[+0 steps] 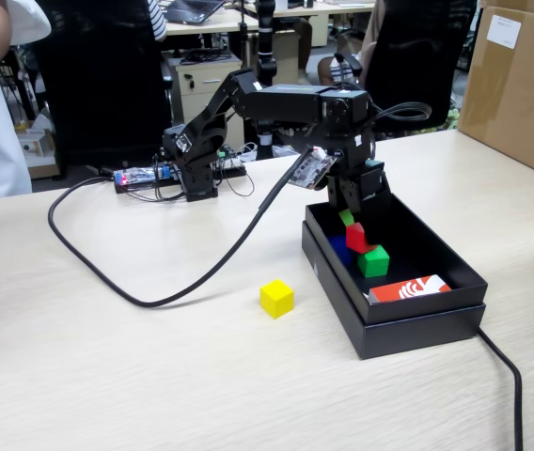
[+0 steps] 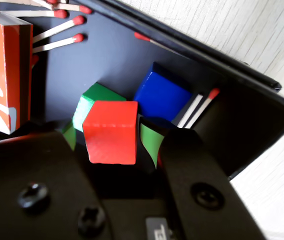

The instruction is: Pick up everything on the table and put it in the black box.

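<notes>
My gripper [image 1: 350,218] hangs inside the black box [image 1: 417,329] at its far end. Its green-padded jaws are open. The red cube [image 2: 112,132] sits tilted between them with a gap on each side, just above the green cube [image 1: 373,260]. In the wrist view the green cube [image 2: 94,97] and the blue cube [image 2: 162,95] lie on the box floor [image 2: 107,55] behind the red one. The red cube [image 1: 356,238] and blue cube [image 1: 340,249] show in the fixed view too. The yellow cube [image 1: 276,298] stands on the table [image 1: 107,376], left of the box.
A red-and-white matchbox [image 1: 410,288] lies at the near end of the box, with loose matches [image 2: 57,42] around it. A thick black cable [image 1: 201,272] loops across the table behind the yellow cube. A brown carton [image 1: 521,85] stands far right.
</notes>
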